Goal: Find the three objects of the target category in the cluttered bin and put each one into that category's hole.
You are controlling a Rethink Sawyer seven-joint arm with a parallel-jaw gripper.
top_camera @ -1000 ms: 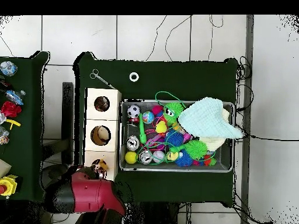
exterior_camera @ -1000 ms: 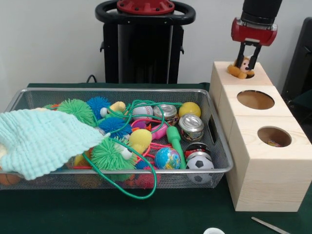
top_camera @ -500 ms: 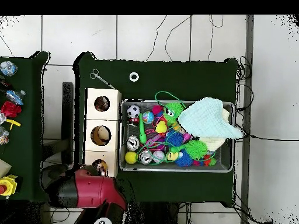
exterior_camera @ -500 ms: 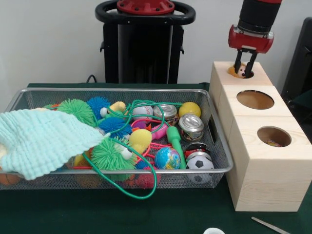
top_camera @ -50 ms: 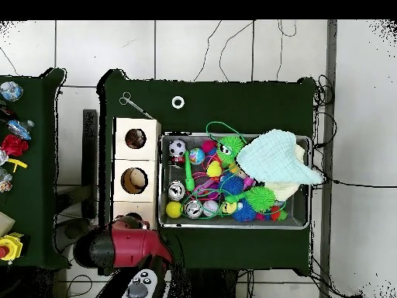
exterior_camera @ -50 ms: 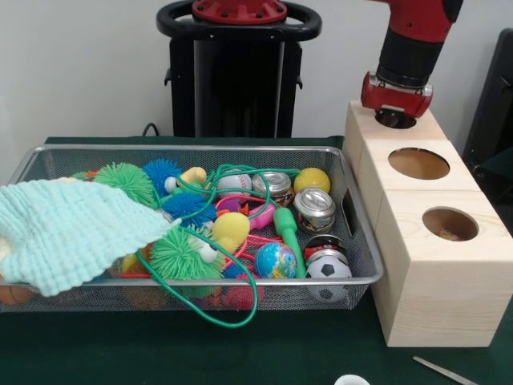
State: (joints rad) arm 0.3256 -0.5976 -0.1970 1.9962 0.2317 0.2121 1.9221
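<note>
So the stuff I still have to dig through is in the silver wire-mesh bin (exterior_camera @ -50 ms: pixel 240 148): spiky rubber balls, small tins, a green cord, and a mint-green waffle cloth (exterior_camera @ -50 ms: pixel 72 228) covering one end. Can't tell which of these pieces belong to the target category.

My gripper (exterior_camera @ -50 ms: pixel 395 119) sits right on top of the far hole of the pale wooden box with three round holes (exterior_camera @ -50 ms: pixel 433 297). It's buried under the red wrist, so I can't tell if it's released or clenched on anything.

In the front view the bin lies down and to the picture's left of my gripper, with its long side running across the picture, so that's where I'd head next.

The overhead view has my red and black arm (top_camera @ -50 ms: pixel 124 244) hiding most of that hole. It does look down into the middle hole (top_camera @ -50 ms: pixel 134 180), which has something pale inside.
</note>
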